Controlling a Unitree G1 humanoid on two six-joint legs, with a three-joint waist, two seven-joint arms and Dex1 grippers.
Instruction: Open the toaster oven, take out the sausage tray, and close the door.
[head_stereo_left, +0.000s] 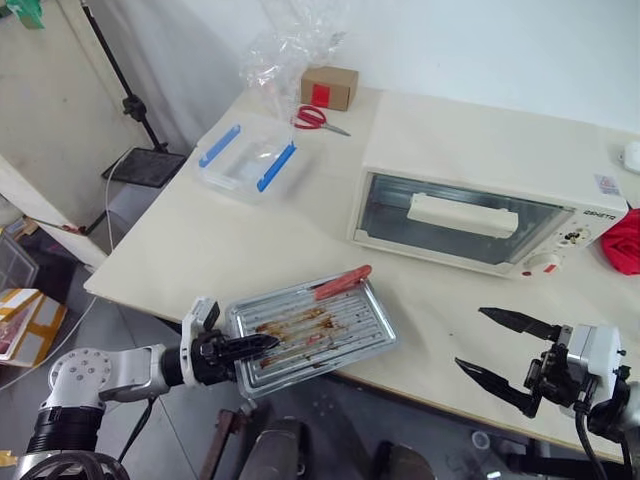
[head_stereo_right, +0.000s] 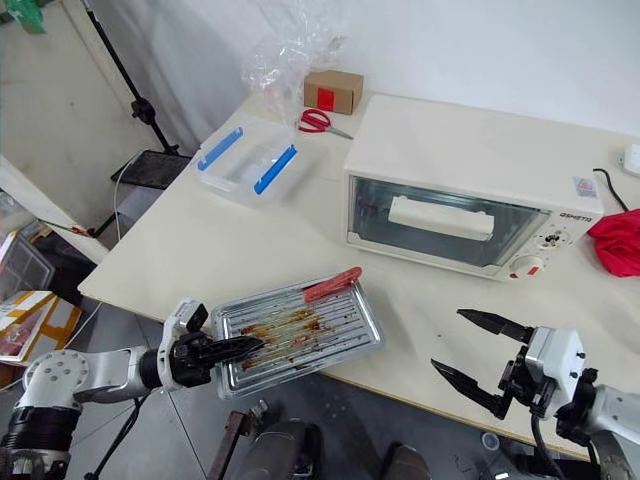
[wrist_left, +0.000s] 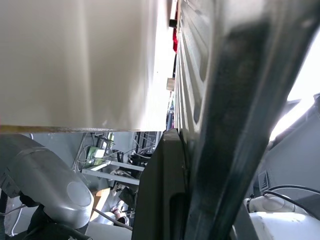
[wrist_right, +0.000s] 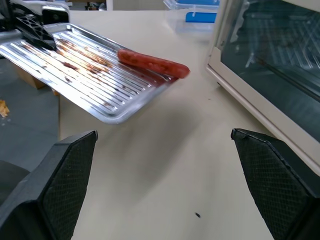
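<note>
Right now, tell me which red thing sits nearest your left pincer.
The sausage, lying on the far rim of the sausage tray that the left pincer grips; the scissors and red cloth lie much farther off.

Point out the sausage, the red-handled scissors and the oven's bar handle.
sausage (head_stereo_left: 342, 282), left eye view, middle of its length.
red-handled scissors (head_stereo_left: 311, 117), left eye view, on the red handle loops.
oven's bar handle (head_stereo_left: 462, 215), left eye view, centre of the cream bar.
</note>
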